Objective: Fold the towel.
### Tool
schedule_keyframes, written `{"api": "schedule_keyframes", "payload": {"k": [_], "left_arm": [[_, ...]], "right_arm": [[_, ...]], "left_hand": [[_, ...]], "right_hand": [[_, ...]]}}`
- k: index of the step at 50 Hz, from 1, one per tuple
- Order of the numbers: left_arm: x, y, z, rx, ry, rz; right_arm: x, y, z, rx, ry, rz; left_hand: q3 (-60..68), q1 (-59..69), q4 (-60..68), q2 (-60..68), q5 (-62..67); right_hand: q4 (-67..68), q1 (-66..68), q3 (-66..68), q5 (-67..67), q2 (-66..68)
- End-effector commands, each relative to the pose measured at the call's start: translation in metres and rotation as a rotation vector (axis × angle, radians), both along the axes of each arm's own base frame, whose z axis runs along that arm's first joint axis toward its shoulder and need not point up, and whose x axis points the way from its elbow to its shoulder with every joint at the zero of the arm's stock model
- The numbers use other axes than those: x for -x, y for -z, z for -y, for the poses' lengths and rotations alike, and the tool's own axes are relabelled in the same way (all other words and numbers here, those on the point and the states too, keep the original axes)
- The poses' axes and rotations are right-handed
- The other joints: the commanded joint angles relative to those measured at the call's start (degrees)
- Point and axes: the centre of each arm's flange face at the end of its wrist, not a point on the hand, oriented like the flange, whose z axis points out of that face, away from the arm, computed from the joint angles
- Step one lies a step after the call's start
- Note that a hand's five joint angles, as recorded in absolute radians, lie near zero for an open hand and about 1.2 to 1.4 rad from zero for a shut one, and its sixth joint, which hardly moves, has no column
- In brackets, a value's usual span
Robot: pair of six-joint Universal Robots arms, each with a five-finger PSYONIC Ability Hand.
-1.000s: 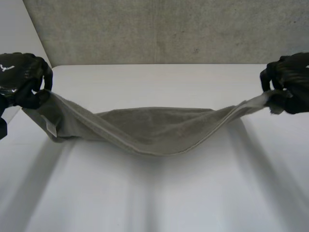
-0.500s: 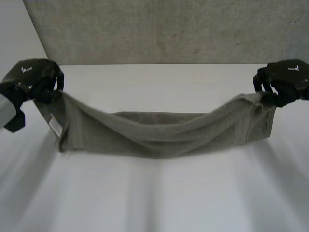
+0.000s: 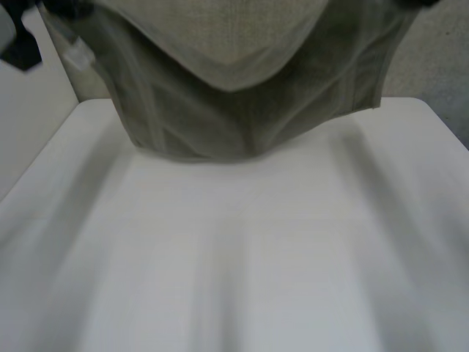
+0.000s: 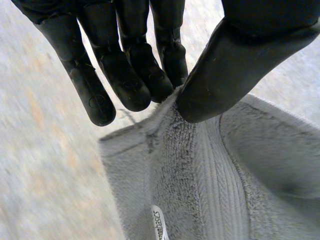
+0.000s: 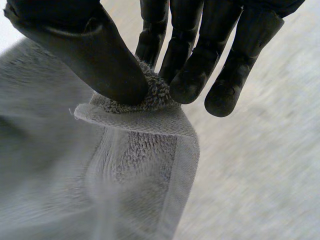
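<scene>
The grey-green towel [image 3: 242,110] hangs in the air, stretched between my two hands and sagging in the middle, with its lower edge above the far part of the white table [image 3: 242,257]. In the left wrist view my left hand [image 4: 235,65] pinches one upper corner of the towel [image 4: 200,190] between thumb and fingers; a white label [image 4: 159,225] hangs just below that corner. My right hand [image 5: 85,50] pinches the other upper corner of the towel [image 5: 60,175] the same way. Cloth bunches at the fingertips [image 5: 185,85].
The white label [image 3: 77,55] also shows on the towel's left side in the head view. A grey wall [image 3: 440,59] stands behind the table. The table's left edge [image 3: 44,161] runs beside a pale floor or wall.
Both hands have risen sharply with the towel. It hung sagging lower over the table before; now it hangs high and close to the head camera.
</scene>
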Motion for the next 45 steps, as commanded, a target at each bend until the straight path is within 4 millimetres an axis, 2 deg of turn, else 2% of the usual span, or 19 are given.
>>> {"api": "schedule_keyframes", "payload": {"k": [1, 3, 4, 6, 9, 11, 12, 14, 20, 25, 27, 28, 30, 33, 35, 36, 38, 39, 45], "left_arm": [[-0.03, 0.088, 0.0, -0.231, 0.009, 0.078], [-0.048, 0.115, -0.006, -0.297, -0.008, 0.103], [-0.048, 0.115, -0.006, -0.297, -0.008, 0.103], [-0.062, 0.124, -0.018, -0.335, -0.021, 0.104], [-0.067, 0.125, -0.024, -0.343, -0.017, 0.099], [-0.071, 0.118, -0.04, -0.333, 0.013, 0.09], [-0.071, 0.118, -0.04, -0.333, 0.014, 0.09], [-0.072, 0.106, -0.056, -0.3, 0.037, 0.083], [-0.067, 0.101, -0.065, -0.265, 0.058, 0.071], [-0.068, 0.106, -0.057, -0.246, 0.059, 0.046], [-0.067, 0.124, -0.044, -0.302, 0.073, 0.016], [-0.067, 0.124, -0.044, -0.303, 0.073, 0.016], [-0.055, 0.141, -0.036, -0.341, 0.116, 0.017], [-0.046, 0.148, -0.033, -0.356, 0.141, 0.019], [-0.039, 0.165, -0.017, -0.38, 0.137, 0.021], [-0.039, 0.166, -0.017, -0.381, 0.137, 0.021], [-0.041, 0.178, 0.002, -0.396, 0.095, 0.019], [-0.041, 0.178, 0.002, -0.396, 0.095, 0.019], [-0.043, 0.191, 0.031, -0.398, 0.057, 0.019]], "right_arm": [[-0.001, 0.078, -0.013, -0.202, -0.088, -0.173], [0.016, 0.106, -0.013, -0.262, -0.062, -0.231], [0.016, 0.106, -0.013, -0.262, -0.062, -0.231], [0.033, 0.124, -0.016, -0.317, -0.033, -0.259], [0.038, 0.124, -0.02, -0.324, -0.027, -0.261], [0.051, 0.119, -0.027, -0.322, -0.009, -0.247], [0.052, 0.119, -0.027, -0.322, -0.009, -0.247], [0.063, 0.109, -0.033, -0.304, 0.004, -0.227], [0.062, 0.108, -0.041, -0.33, -0.023, -0.187], [0.06, 0.117, -0.039, -0.362, -0.036, -0.177], [0.06, 0.132, -0.027, -0.401, -0.036, -0.18], [0.06, 0.132, -0.027, -0.402, -0.036, -0.18], [0.057, 0.14, -0.018, -0.42, -0.041, -0.178], [0.055, 0.144, -0.013, -0.427, -0.044, -0.18], [0.049, 0.154, -0.004, -0.434, -0.04, -0.191], [0.049, 0.154, -0.003, -0.434, -0.04, -0.191], [0.05, 0.159, 0.008, -0.422, -0.002, -0.2], [0.05, 0.159, 0.008, -0.422, -0.002, -0.2], [0.054, 0.168, 0.029, -0.388, 0.064, -0.206]], "left_hand": [[2.83, 7.04, 2.01, 2.15, 6.36], [2.83, 7.04, 2.01, 2.15, 6.36], [2.83, 7.04, 2.01, 2.15, 6.36], [2.83, 7.04, 2.01, 2.15, 6.36], [2.83, 7.04, 2.01, 2.15, 6.36], [2.83, 7.04, 2.01, 2.15, 6.36], [2.83, 7.04, 2.01, 2.15, 6.36], [2.83, 7.04, 2.01, 2.15, 6.36], [2.83, 7.04, 2.01, 2.15, 6.36], [2.83, 7.04, 2.01, 2.15, 6.36], [2.83, 7.04, 2.01, 2.15, 6.36], [2.83, 7.04, 2.01, 2.15, 6.36], [2.83, 7.04, 2.01, 2.15, 6.36], [2.83, 7.04, 2.01, 2.15, 6.36], [2.83, 7.04, 2.01, 2.15, 6.36], [2.83, 7.04, 2.01, 2.15, 6.36], [2.83, 7.04, 2.01, 2.15, 6.36], [2.83, 7.04, 2.01, 2.15, 6.36], [2.83, 7.04, 2.01, 2.15, 6.36]], "right_hand": [[3.52, 4.37, 3.38, 3.84, 5.38], [3.52, 4.37, 3.38, 3.84, 5.38], [3.52, 4.37, 3.38, 3.84, 5.38], [3.52, 4.37, 3.38, 3.84, 5.38], [3.52, 4.37, 3.38, 3.84, 5.38], [3.52, 4.37, 3.38, 3.84, 5.38], [3.52, 4.37, 3.38, 3.84, 5.38], [3.52, 4.37, 3.38, 3.84, 5.38], [3.52, 4.37, 3.38, 3.84, 5.38], [3.52, 4.37, 3.38, 3.84, 5.38], [3.52, 4.37, 3.38, 3.84, 5.38], [3.52, 4.37, 3.38, 3.84, 5.38], [3.52, 4.37, 3.38, 3.84, 5.38], [3.52, 4.37, 3.38, 3.84, 5.38], [3.52, 4.37, 3.38, 3.84, 5.38], [3.52, 4.37, 3.38, 3.84, 5.38], [3.52, 4.37, 3.38, 3.84, 5.38], [3.52, 4.37, 3.38, 3.84, 5.38], [3.52, 4.37, 3.38, 3.84, 5.38]]}}
